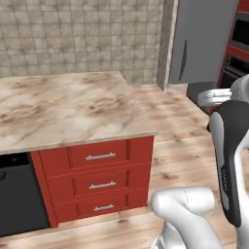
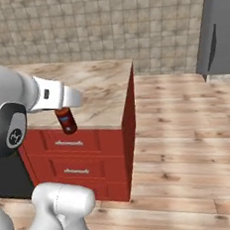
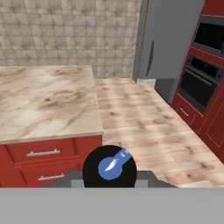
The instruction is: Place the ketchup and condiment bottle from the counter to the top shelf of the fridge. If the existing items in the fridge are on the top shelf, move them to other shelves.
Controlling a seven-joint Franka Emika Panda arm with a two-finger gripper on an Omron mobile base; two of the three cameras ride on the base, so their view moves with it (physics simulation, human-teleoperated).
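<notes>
Counter (image 1: pixel 68 104) lies bare; your gripper (image 2: pixel 63 112) pinches the condiment bottle (image 2: pixel 66 120) (black cap up); carry it to the closed fridge (image 3: pixel 168 41)

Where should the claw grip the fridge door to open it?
Grip the dark handle at mid-height, coming from the front with the jaws side by side: it is a slim upright bar near the left edge of the fridge door.

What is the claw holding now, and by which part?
The condiment bottle, gripped at its top end; the claw is shut on it, and the bottle hangs below.
</notes>
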